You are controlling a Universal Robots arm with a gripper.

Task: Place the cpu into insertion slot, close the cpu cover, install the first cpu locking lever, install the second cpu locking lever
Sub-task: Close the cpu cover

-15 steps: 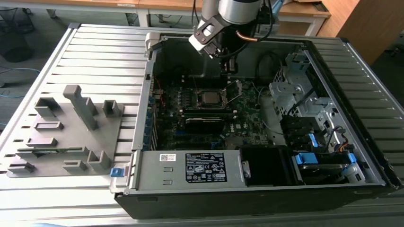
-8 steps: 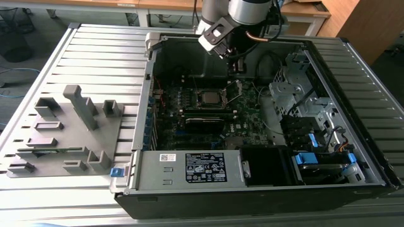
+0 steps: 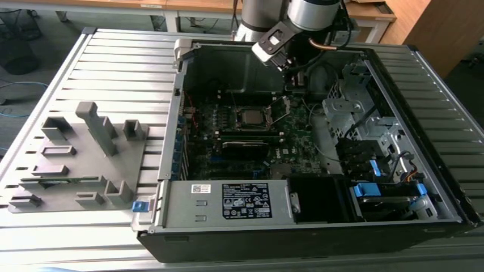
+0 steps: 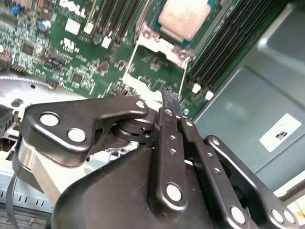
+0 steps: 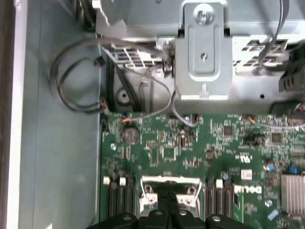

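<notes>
One claw (image 4: 169, 98) (closed), one cpu (image 4: 183, 16), seated

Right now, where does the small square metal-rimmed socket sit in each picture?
Exterior view: small square metal-rimmed socket at the green circuit board's middle.
Second wrist view: socket just beyond the black gripper's tip.
First wrist view: its screwed rim just past the gripper.
Shared landmark: the green circuit board.

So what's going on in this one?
A robot arm reaches into an open black computer case. The small square silver-topped cpu already sits in the metal-rimmed insertion slot. The thin silver frame-shaped cpu cover lies flipped open over the green circuit board. The end effector, fingers together, has its tip close to that cover's free edge. Whether they touch is unclear.
</notes>
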